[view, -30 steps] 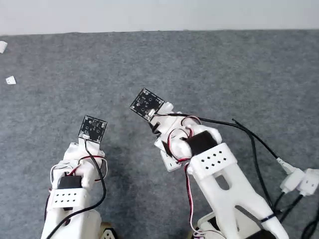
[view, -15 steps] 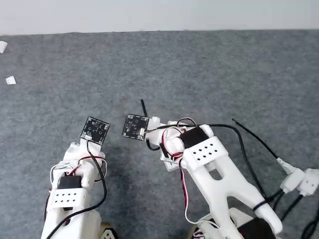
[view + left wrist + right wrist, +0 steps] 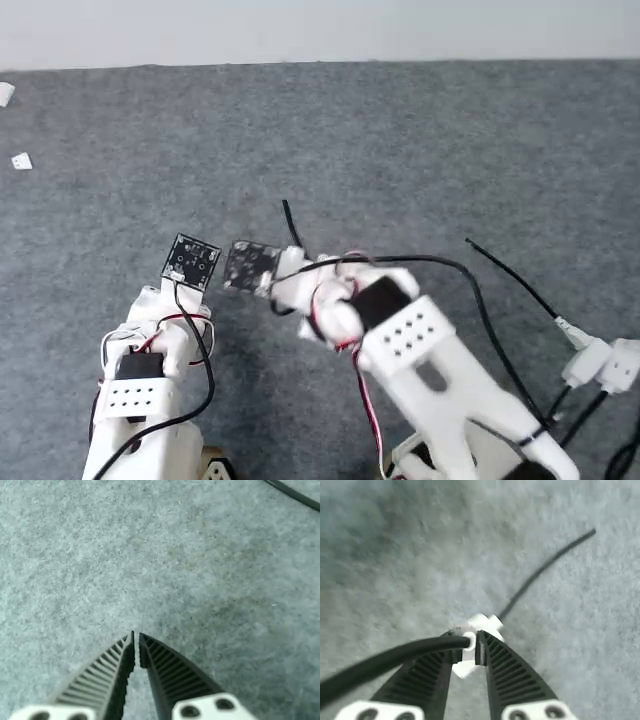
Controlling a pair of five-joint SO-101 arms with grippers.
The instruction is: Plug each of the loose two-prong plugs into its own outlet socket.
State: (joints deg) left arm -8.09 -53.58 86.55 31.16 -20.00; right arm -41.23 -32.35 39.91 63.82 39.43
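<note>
My right gripper (image 3: 471,639) is shut on a small white two-prong plug (image 3: 483,623) just above the grey carpet. A thick black cable (image 3: 385,661) runs from the plug back past the fingers. In the high view only a short loop of this cable (image 3: 440,262) shows by the right arm (image 3: 400,335), whose wrist is close beside the left arm's wrist (image 3: 190,262). My left gripper (image 3: 136,636) is shut with nothing between its fingers, low over bare carpet.
A thin black wire (image 3: 545,565) lies on the carpet beyond the plug; its end (image 3: 288,215) shows past the right wrist. White connectors (image 3: 600,362) with more cables sit at the right edge. Two small white pieces (image 3: 20,160) lie far left.
The right arm has swung left with the plug and its cable, ending close beside the left wrist. The left arm has barely moved.
</note>
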